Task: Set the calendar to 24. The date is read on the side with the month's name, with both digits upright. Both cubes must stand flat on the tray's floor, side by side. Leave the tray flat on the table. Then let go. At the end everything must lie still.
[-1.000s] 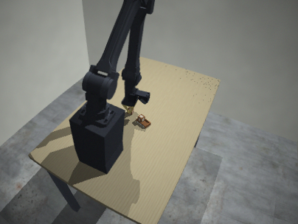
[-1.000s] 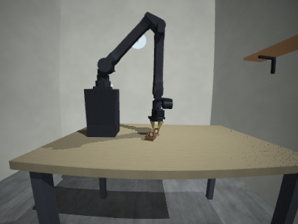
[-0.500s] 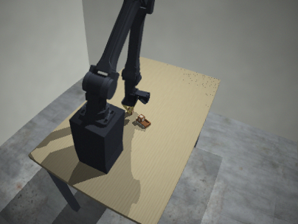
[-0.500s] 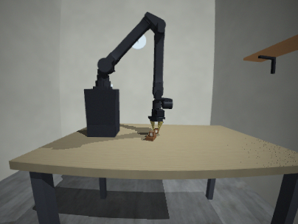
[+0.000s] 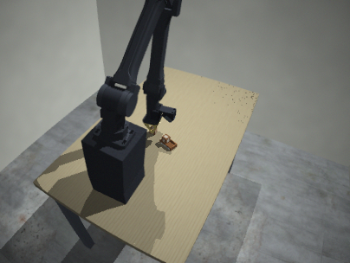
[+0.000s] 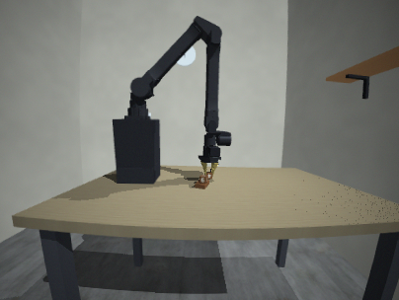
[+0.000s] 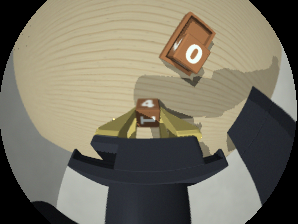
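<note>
My gripper [image 5: 152, 127] [image 6: 209, 173] [image 7: 147, 110] is shut on a small brown date cube [image 7: 147, 107] and holds it a little above the table. A white 4 on the held cube can be read. The brown tray [image 5: 172, 145] [image 6: 201, 186] [image 7: 198, 27] lies flat on the table, a short way right of the gripper in the top view. The second cube [image 5: 165, 138] [image 7: 193, 54] stands in one end of the tray, with a white 0 on its top face. The tray's other half is empty. The month's name is not readable in any view.
The arm's black base block [image 5: 113, 164] [image 6: 136, 150] stands on the wooden table [image 5: 208, 130] [image 6: 257, 202] close to the left of the gripper. A wall shelf [image 6: 365, 69] hangs at the far right, off the table.
</note>
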Available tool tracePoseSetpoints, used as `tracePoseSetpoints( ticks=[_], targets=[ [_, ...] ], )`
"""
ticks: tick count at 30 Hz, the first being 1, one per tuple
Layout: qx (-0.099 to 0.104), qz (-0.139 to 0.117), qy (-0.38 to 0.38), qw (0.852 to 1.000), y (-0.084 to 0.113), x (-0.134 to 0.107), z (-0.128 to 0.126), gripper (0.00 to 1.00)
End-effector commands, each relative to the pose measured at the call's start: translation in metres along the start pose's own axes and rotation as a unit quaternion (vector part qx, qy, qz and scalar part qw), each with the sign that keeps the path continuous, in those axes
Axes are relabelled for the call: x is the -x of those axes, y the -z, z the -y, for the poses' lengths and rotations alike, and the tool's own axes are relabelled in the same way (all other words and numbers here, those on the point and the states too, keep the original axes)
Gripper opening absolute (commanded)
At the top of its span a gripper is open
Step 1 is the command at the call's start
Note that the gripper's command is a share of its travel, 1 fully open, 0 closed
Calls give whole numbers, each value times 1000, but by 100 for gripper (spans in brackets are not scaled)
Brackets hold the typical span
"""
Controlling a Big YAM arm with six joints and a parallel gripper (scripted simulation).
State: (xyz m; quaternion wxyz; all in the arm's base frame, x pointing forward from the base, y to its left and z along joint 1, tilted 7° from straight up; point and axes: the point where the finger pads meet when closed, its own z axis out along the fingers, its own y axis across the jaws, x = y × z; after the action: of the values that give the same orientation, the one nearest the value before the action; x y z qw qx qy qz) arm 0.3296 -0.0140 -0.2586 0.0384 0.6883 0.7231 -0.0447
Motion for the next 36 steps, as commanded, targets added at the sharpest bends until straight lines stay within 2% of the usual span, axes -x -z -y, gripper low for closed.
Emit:
tracePoseSetpoints(
  ticks=[1, 36],
  targets=[
    [10, 2, 13, 1000, 3, -2, -4, 25],
    [8, 1, 15, 1000, 3, -3, -1, 25]
  ],
)
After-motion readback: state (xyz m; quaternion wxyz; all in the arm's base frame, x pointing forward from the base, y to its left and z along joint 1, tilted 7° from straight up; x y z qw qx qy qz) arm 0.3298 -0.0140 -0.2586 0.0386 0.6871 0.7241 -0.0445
